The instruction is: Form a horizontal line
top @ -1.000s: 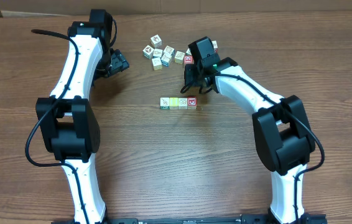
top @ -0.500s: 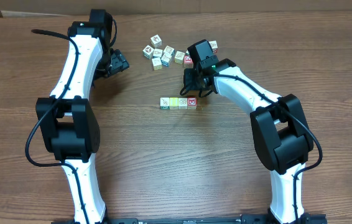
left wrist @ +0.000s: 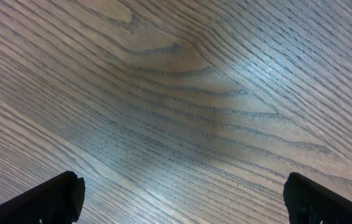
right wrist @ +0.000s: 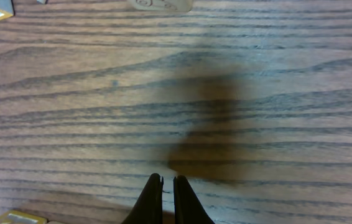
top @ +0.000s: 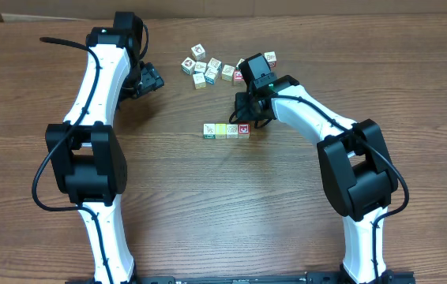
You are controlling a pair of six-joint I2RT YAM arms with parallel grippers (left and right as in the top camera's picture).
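**Wooden table, 2 groups of cubes**

The brown wood-grain table (top: 223,205) carries 2 groups. Near its middle lies the horizontal line of small picture cubes (top: 227,130), touching edge to edge, white-green at the left end, red-faced at the right. Toward the far edge sits a loose cluster of similar small cubes (top: 213,65), apart from the row.

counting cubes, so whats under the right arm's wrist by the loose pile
A red cube and a pale cube peek out beside the right arm's wrist. Anything directly beneath it is covered from overhead.

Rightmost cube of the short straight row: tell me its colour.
The rightmost cube is red-faced; clearest in the overhead view.
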